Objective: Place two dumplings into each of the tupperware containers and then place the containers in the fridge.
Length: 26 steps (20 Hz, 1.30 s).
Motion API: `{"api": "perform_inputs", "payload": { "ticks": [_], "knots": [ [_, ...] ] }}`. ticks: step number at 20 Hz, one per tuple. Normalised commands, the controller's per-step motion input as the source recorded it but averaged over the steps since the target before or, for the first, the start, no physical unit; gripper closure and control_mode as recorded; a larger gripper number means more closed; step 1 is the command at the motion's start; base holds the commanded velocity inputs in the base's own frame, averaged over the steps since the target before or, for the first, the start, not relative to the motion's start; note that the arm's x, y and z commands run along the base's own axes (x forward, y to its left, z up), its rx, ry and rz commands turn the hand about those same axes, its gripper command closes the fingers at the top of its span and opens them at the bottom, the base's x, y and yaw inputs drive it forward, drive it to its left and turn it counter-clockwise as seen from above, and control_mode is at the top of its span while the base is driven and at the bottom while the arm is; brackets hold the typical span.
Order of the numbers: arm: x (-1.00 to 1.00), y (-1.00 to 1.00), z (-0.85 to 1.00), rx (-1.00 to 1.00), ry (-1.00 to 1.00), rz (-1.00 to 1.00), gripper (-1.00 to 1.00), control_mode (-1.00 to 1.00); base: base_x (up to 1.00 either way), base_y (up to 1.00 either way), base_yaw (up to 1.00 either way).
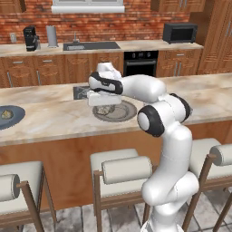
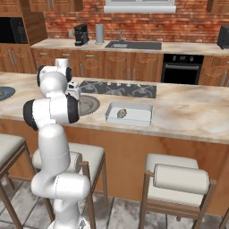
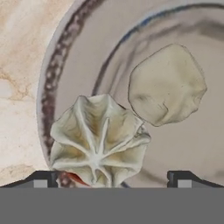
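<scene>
Two dumplings lie on a round grey plate [image 3: 65, 57]: a pleated dumpling [image 3: 98, 140] close below my hand and a smoother dumpling [image 3: 166, 85] beyond it. My gripper [image 3: 111, 180] hovers just over the pleated one, open, with a dark tip on either side and nothing held. From the base, my hand [image 1: 104, 98] hangs low over the plate [image 1: 124, 113]. One tupperware container [image 2: 134, 120] sits on the island counter to the right of the plate [image 2: 89, 105], with one dumpling [image 2: 121, 113] inside. The fridge is out of view.
A blue plate [image 1: 13, 118] with a pale lump [image 1: 6, 113] lies far left on the island. A dark cooktop [image 2: 120, 88] is set into the counter behind. Bar stools [image 1: 120, 174] stand along the near side. A black microwave [image 1: 179, 32] sits on the back counter.
</scene>
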Motion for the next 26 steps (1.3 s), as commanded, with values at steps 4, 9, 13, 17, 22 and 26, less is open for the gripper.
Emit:
{"api": "perform_inputs", "payload": {
  "ticks": [4, 9, 13, 17, 22, 26],
  "knots": [
    [0.00, -0.01, 0.05, 0.00, 0.00, 0.00, -1.00, -1.00, 0.00, 0.00, 0.00],
    [0.00, 0.13, 0.00, 0.00, 0.00, 0.00, -1.00, -1.00, 0.00, 0.00, 0.00],
    [0.01, 0.18, -0.01, 0.00, 0.00, 0.00, -1.00, -1.00, 0.00, 0.00, 0.00],
    [0.06, 0.02, -0.14, 0.00, -0.02, 0.00, -1.00, -1.00, 0.00, 0.00, 0.00],
    [0.15, 0.00, -0.21, 0.00, -0.03, 0.00, -1.00, -1.00, 0.00, 0.00, 0.00],
    [0.18, 0.00, -0.24, 0.00, -0.04, 0.00, -1.00, -1.00, 0.00, 0.00, 0.00]
  ]
}}
